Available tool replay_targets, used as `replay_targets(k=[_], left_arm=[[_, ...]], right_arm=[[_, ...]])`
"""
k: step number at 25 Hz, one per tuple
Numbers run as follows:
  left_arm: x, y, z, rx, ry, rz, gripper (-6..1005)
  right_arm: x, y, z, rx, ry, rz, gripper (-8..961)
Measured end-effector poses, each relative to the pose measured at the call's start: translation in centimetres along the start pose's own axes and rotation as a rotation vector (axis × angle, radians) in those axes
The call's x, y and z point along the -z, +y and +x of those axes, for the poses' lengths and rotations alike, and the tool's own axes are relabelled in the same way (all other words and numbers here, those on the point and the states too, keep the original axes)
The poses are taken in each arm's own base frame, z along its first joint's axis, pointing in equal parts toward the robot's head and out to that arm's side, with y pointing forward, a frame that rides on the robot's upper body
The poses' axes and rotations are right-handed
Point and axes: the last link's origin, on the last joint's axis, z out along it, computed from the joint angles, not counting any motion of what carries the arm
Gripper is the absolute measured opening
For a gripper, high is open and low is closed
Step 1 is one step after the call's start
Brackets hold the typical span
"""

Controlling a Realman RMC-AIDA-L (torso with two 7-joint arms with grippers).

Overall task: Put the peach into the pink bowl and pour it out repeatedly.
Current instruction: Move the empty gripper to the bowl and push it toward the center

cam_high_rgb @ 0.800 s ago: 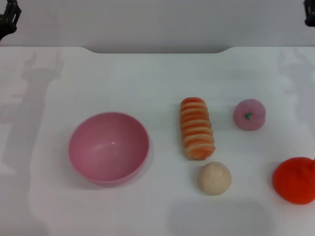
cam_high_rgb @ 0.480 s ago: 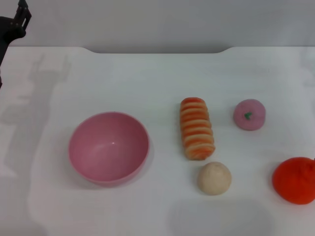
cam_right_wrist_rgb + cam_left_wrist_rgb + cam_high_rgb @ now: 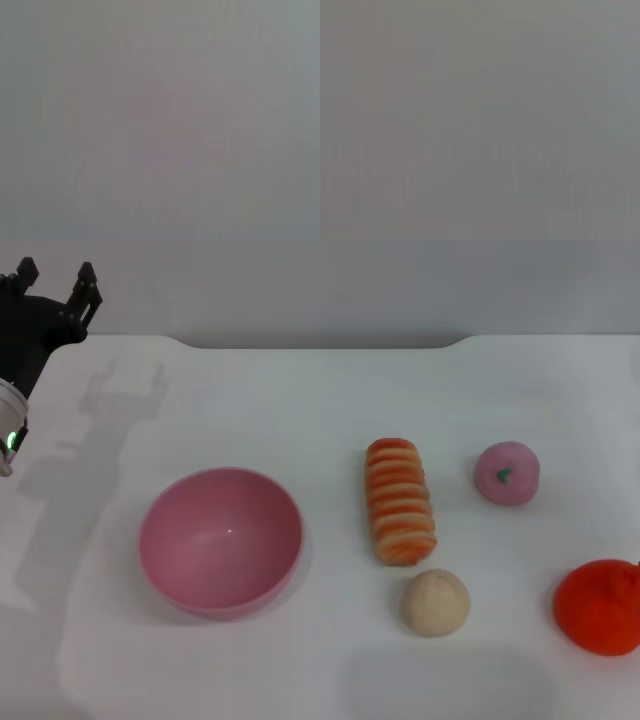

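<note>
The empty pink bowl [image 3: 221, 540] sits upright on the table; the peach [image 3: 506, 472] lies well to its right, past a striped roll [image 3: 400, 500]. Far beyond the bowl, the left gripper [image 3: 57, 282] hovers with jaws spread, holding nothing. A sound grasp would likely approach the peach from above.

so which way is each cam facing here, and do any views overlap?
Head view: looks forward and down at the white table with the pink bowl, the peach and other toy foods; the left gripper shows at the far left corner, fingers apart.
Left wrist view: only flat grey, no body part visible.
Right wrist view: the same flat grey.
Shared: nothing recognisable across views.
</note>
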Motion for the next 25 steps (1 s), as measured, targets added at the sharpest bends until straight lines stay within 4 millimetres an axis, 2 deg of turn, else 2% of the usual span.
replay_targets(k=[7, 12, 15, 25], left_arm=[[1.2, 0.7, -0.7, -0.011, -0.007, -0.041, 689], [3.3, 0.0, -1.4, -0.008, 0.001, -0.03, 689], [3.8, -0.2, -1.6, -0.002, 0.002, -0.023, 689], [3.6, 0.0, -1.4, 0.008, 0.008, -0.029, 689]], right_arm=[[2.6, 1.0, 1.1, -0.033, 0.015, -0.002, 400], [3.4, 1.7, 1.7, -0.048, 0.039, -0.014, 401], [3.7, 1.7, 1.9, -0.058, 0.046, -0.012, 401], [3.9, 1.7, 2.2, -0.079, 0.059, -0.009, 403]])
